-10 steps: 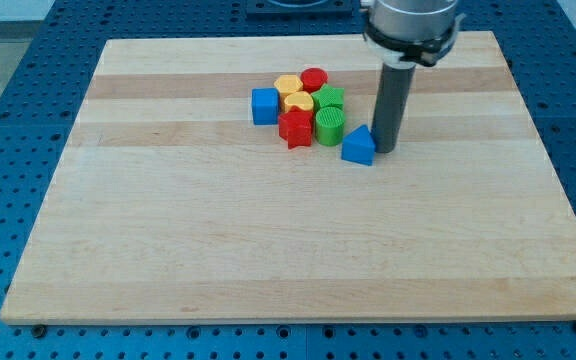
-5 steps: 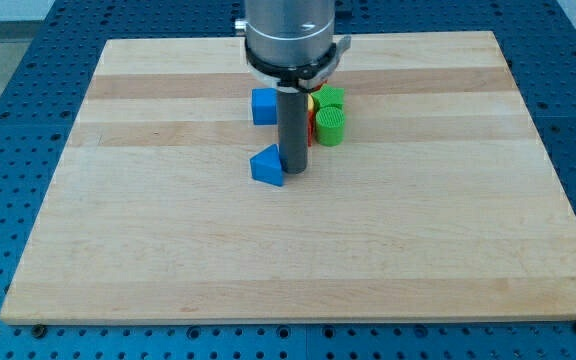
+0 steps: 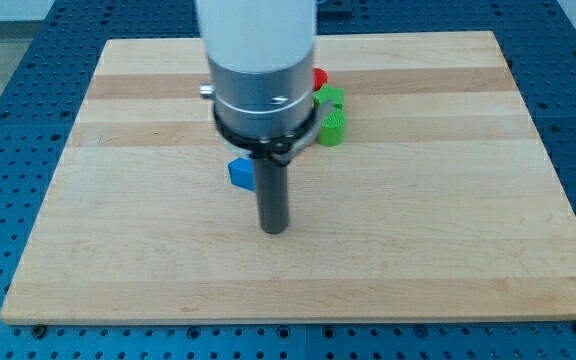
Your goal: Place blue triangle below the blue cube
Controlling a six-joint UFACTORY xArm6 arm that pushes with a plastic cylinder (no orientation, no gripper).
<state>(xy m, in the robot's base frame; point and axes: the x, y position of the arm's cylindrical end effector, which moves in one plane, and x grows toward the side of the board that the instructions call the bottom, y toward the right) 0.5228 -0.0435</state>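
Four blocks show on the wooden bench [image 3: 118,250]; arm hides the rest.
Left to right: blue triangle [image 3: 239,173], partly behind the rod, sits just left of and above my tip [image 3: 273,229], whether touching the rod can't tell. Blue cube is hidden behind the arm. Red block [image 3: 319,77] peeks out, then two green blocks [image 3: 332,97] [image 3: 333,127] stacked up-down at right. No jaws on this rig, only a rod.
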